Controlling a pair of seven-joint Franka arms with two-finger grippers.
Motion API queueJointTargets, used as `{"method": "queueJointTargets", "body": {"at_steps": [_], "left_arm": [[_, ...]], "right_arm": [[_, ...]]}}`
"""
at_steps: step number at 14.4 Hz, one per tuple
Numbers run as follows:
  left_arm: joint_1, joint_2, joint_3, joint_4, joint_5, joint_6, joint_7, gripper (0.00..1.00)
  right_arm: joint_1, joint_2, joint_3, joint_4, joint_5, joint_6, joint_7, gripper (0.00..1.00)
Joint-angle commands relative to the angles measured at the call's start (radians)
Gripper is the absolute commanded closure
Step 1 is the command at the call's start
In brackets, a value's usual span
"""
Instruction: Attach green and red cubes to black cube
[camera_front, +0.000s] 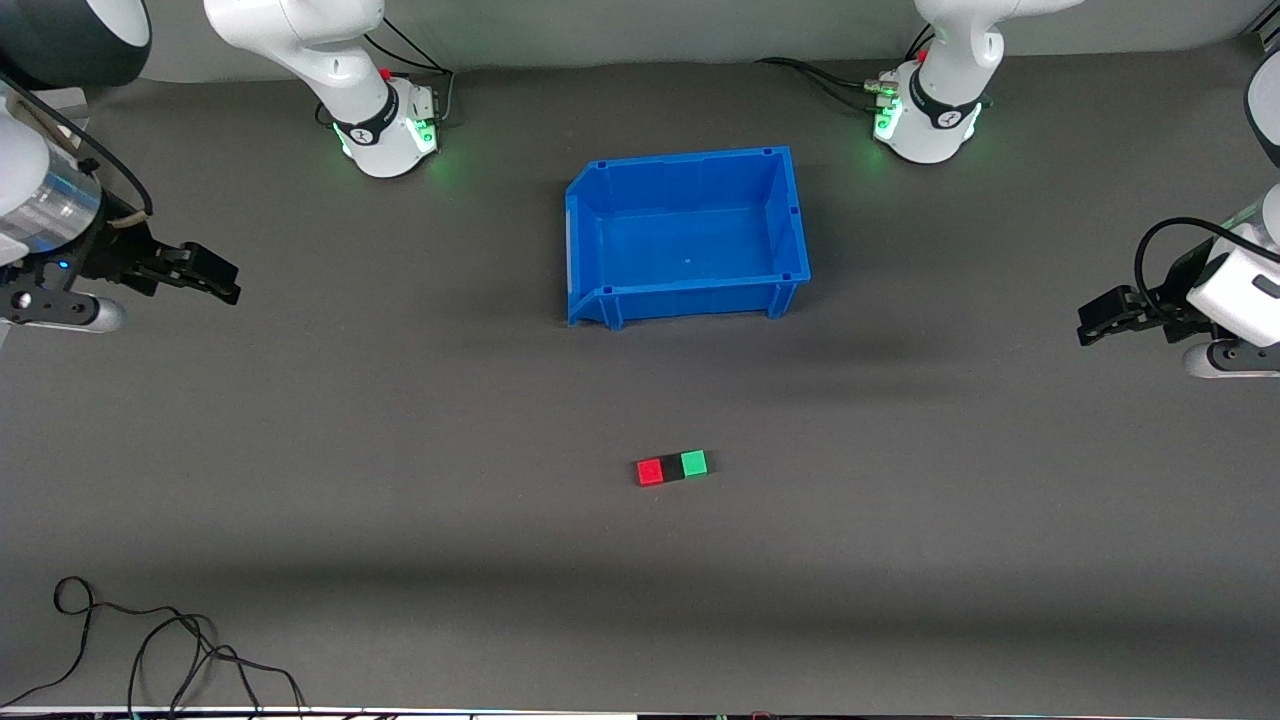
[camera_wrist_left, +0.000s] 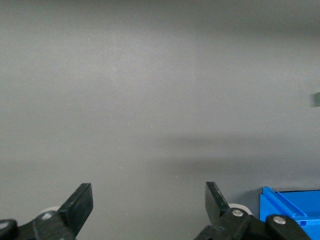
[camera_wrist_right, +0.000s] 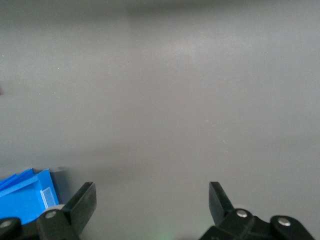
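Observation:
The red cube (camera_front: 650, 471), the black cube (camera_front: 671, 467) and the green cube (camera_front: 693, 463) lie touching in one short row on the grey table, black in the middle, nearer to the front camera than the blue bin. The red cube is toward the right arm's end, the green toward the left arm's end. My right gripper (camera_front: 222, 280) hangs open and empty over the right arm's end of the table, well away from the cubes. My left gripper (camera_front: 1092, 328) hangs open and empty over the left arm's end. Both wrist views show open jaws, left (camera_wrist_left: 148, 192) and right (camera_wrist_right: 151, 192), over bare table.
An empty blue bin (camera_front: 600, 300) stands mid-table between the arm bases and the cubes; its corner shows in the left wrist view (camera_wrist_left: 287, 205) and the right wrist view (camera_wrist_right: 25, 197). A loose black cable (camera_front: 170, 650) lies at the table's front edge toward the right arm's end.

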Motion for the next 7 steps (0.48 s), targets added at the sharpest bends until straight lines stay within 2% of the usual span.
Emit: {"method": "queueJointTargets", "body": {"at_steps": [1, 7], "left_arm": [[0.001, 0.003, 0.005, 0.015, -0.015, -0.011, 0.019, 0.0], [-0.002, 0.006, 0.005, 0.013, -0.015, -0.004, 0.016, 0.0]], "right_arm": [[0.006, 0.014, -0.001, 0.024, -0.008, -0.013, -0.02, 0.0], [0.006, 0.014, 0.002, 0.02, -0.007, -0.007, -0.02, 0.0]]}}
